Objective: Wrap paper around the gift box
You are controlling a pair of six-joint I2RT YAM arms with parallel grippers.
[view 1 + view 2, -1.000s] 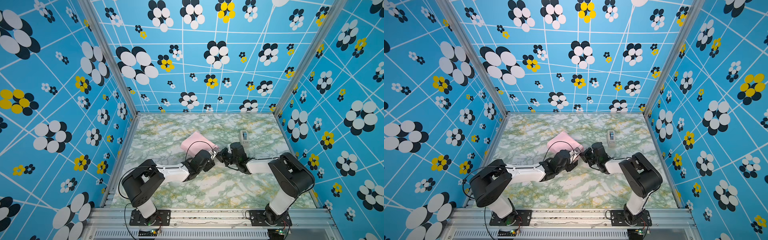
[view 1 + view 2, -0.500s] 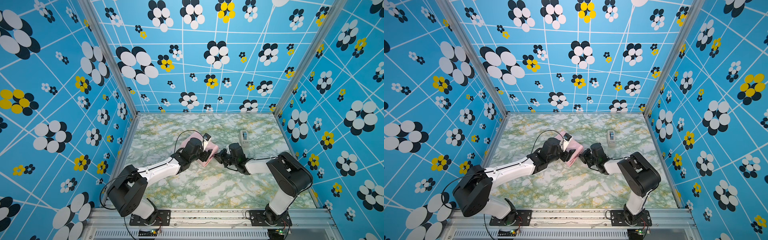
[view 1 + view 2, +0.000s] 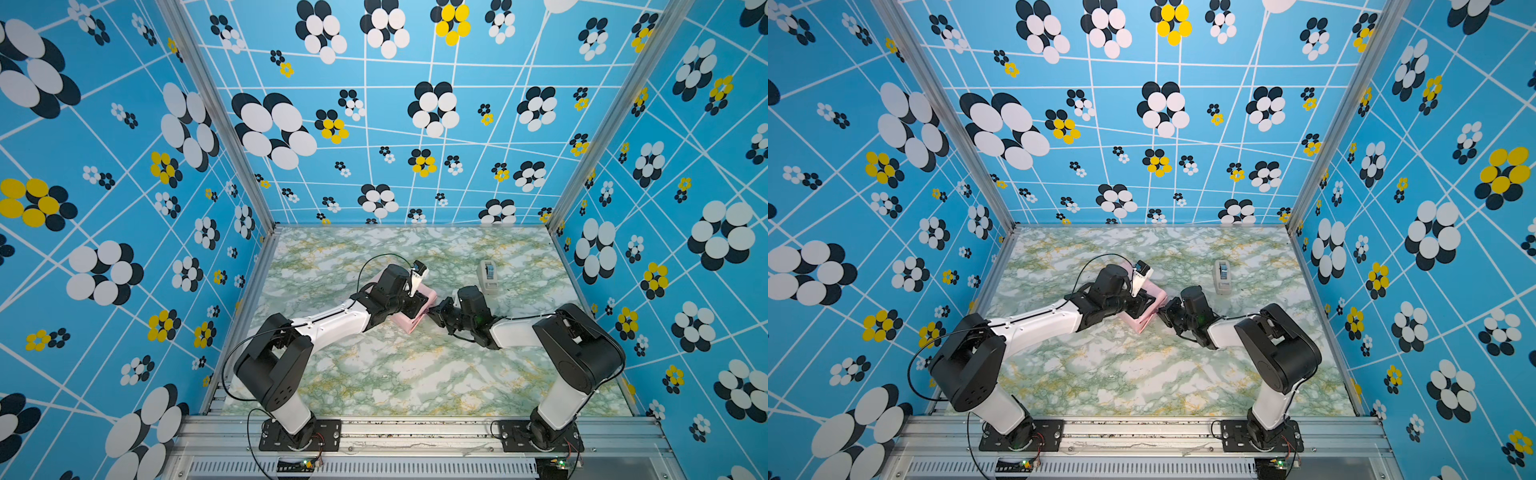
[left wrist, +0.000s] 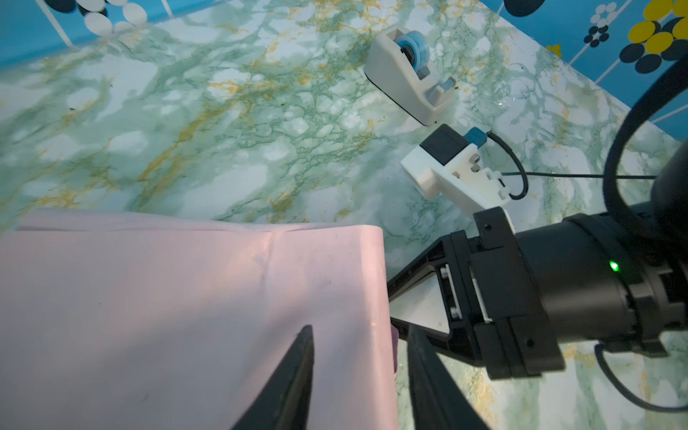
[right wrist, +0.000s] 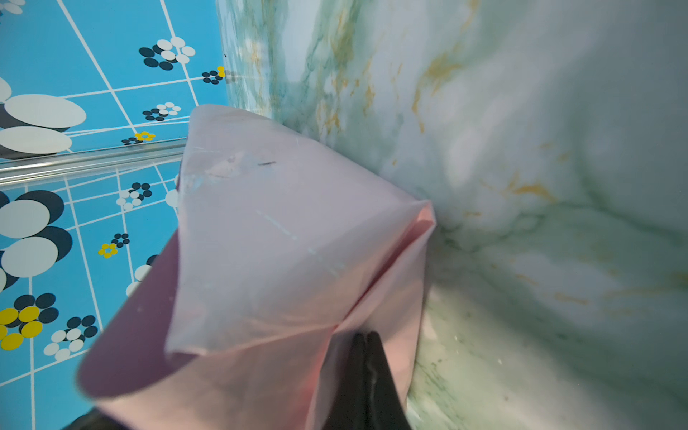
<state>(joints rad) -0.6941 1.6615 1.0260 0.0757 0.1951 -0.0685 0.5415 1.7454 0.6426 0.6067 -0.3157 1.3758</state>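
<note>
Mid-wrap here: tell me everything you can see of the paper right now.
The paper is a thin sheet, pale pink outside and lilac-purple on its inner face, faintly creased. It is folded into a boxy parcel lying near the middle of the table; no box shows. One end is loose and gapes open. The right claw is shut on a fold at that end. The left claw straddles a folded edge, jaws apart; contact is unclear.

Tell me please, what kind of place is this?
Most likely a robot test cell in a laboratory. The left arm and right arm are bolted to an aluminium rail, flower-printed blue walls close three sides, and the marble-print table carries paper and a tape dispenser.
</note>
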